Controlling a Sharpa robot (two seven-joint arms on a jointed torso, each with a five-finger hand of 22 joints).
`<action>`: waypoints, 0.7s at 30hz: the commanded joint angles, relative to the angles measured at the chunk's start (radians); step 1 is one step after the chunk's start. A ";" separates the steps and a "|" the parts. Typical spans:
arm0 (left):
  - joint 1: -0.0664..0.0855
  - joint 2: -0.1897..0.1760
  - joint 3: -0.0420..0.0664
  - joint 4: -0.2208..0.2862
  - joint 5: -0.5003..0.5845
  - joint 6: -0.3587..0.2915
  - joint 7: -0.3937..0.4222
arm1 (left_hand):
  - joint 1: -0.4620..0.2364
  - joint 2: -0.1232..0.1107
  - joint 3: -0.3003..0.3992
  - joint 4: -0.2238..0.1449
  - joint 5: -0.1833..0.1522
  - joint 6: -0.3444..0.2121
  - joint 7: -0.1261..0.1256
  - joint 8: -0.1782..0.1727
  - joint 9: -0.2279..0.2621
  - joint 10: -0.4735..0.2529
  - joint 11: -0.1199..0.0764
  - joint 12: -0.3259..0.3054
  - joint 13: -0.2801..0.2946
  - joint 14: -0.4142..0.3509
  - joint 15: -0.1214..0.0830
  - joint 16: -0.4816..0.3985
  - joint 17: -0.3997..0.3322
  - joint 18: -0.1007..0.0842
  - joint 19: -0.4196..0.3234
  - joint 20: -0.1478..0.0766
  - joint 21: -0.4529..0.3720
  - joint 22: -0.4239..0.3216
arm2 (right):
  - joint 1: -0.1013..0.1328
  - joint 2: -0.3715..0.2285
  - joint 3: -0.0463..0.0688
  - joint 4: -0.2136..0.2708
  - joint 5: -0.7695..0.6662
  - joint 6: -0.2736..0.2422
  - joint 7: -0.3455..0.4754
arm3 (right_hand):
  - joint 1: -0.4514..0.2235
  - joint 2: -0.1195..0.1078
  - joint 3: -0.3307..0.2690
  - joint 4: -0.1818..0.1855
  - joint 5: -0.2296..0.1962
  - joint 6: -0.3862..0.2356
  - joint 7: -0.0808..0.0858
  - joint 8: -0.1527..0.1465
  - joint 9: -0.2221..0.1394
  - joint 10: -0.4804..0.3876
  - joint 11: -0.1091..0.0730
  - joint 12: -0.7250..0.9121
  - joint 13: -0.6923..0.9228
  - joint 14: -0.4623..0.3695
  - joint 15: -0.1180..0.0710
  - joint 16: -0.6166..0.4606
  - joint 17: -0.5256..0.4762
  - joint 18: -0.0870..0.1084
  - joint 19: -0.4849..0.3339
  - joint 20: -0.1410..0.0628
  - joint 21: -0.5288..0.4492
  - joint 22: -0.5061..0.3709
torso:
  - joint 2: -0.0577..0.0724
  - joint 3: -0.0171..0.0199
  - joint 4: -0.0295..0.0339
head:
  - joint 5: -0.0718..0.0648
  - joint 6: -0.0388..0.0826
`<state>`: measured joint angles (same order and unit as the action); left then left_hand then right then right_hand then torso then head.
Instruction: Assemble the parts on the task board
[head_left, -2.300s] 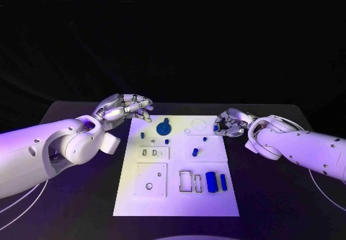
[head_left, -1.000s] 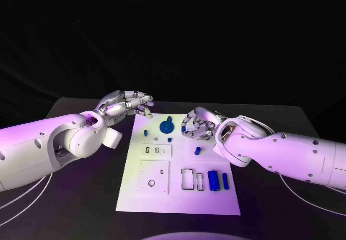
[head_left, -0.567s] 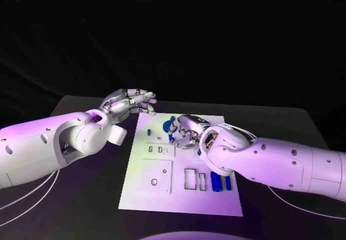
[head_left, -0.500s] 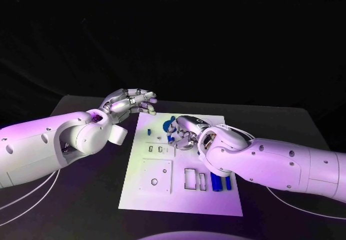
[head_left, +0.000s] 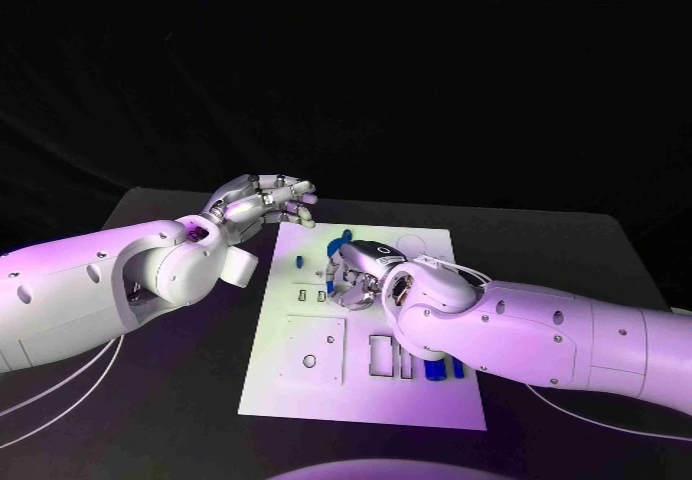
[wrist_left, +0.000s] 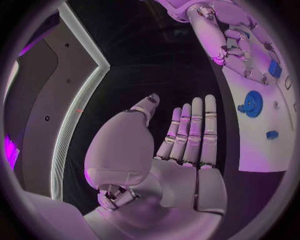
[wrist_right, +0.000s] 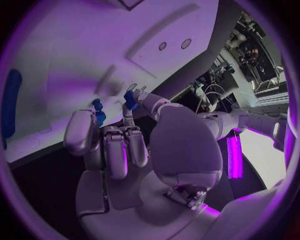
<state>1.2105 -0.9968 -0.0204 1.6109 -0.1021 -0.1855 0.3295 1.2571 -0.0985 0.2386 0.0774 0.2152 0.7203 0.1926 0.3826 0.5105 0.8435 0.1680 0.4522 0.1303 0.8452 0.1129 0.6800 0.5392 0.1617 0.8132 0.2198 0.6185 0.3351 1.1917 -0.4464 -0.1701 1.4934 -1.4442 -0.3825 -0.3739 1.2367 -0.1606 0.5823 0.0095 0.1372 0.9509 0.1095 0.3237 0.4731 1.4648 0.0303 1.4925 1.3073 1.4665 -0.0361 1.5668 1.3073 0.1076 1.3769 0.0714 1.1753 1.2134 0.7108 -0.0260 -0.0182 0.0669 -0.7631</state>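
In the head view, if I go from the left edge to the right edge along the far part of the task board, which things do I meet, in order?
Left robot hand → small blue part on the task board → right robot hand over the board.

Both arms are clad in smooth, glossy white shells, bulbous at the joints and dotted with small dark screw holes, and thin white cables trail from under each one. The left hand (head_left: 264, 204) and right hand (head_left: 361, 270) are silver metal, built of short jointed segments with pale pads at the fingertips (wrist_left: 203, 99). Each palm is covered by a rounded white plate with a small metal fitting at the wrist.
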 joint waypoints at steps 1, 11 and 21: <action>0.001 0.004 0.001 0.001 -0.002 0.014 0.013 | 0.010 -0.001 -0.004 -0.001 0.003 -0.002 0.018 -0.005 0.001 0.002 -0.001 0.001 -0.001 0.003 0.003 -0.007 -0.002 0.019 0.005 0.002 -0.006 -0.001 | -0.005 0.007 -0.001 -0.006 -0.055 0.031 -0.020 | -0.009 0.000 -0.004 0.002 -0.005 0.012 -0.008 -0.001 0.022 0.032 -0.007 -0.003 0.157 0.104 -0.007 0.004 0.263 -0.009 0.002 -0.008 -0.003 0.002 | 0.000 0.0001 0.0002 | -0.001 -0.001; 0.001 0.005 0.001 0.002 -0.002 0.024 0.016 | 0.010 -0.001 -0.004 0.000 0.003 -0.002 0.018 -0.005 0.001 0.002 -0.001 0.001 -0.002 0.003 0.003 -0.007 -0.002 0.019 0.004 0.002 -0.006 -0.002 | -0.020 0.022 -0.001 -0.015 -0.064 0.034 -0.021 | -0.013 -0.005 -0.005 0.000 -0.012 0.010 -0.009 -0.003 0.022 0.031 -0.008 -0.006 0.154 0.104 -0.007 0.004 0.263 -0.008 0.002 -0.008 -0.005 0.001 | 0.000 0.0003 -0.0008 | 0.002 -0.006; 0.001 0.004 0.001 0.002 -0.002 0.025 0.015 | 0.010 -0.001 -0.004 0.000 0.003 -0.002 0.018 -0.005 0.001 0.002 -0.001 0.001 -0.002 0.003 0.003 -0.007 -0.002 0.019 0.004 0.002 -0.006 -0.002 | -0.026 0.021 -0.001 -0.019 -0.070 0.034 -0.019 | -0.014 -0.007 -0.005 -0.001 -0.015 0.008 -0.008 -0.005 0.021 0.031 -0.008 -0.006 0.154 0.104 -0.007 0.004 0.263 -0.008 0.002 -0.008 -0.006 0.001 | 0.000 -0.0003 -0.0007 | 0.006 -0.011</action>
<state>1.2105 -0.9941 -0.0204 1.6112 -0.1024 -0.1778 0.3317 1.2571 -0.0985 0.2387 0.0774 0.2152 0.7203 0.1926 0.3826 0.5105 0.8435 0.1680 0.4522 0.1305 0.8452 0.1130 0.6763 0.5386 0.1617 0.8132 0.2198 0.6185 0.3344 1.1684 -0.4241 -0.1701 1.4761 -1.4944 -0.3663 -0.3881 1.2301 -0.1647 0.5822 0.0095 0.1272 0.9503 0.1069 0.3226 0.4877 1.4647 0.0304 1.4924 1.3073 1.4665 -0.0360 1.5668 1.3073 0.1076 1.3769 0.0714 1.1753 1.2143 0.7108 -0.0257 -0.0177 0.0713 -0.7725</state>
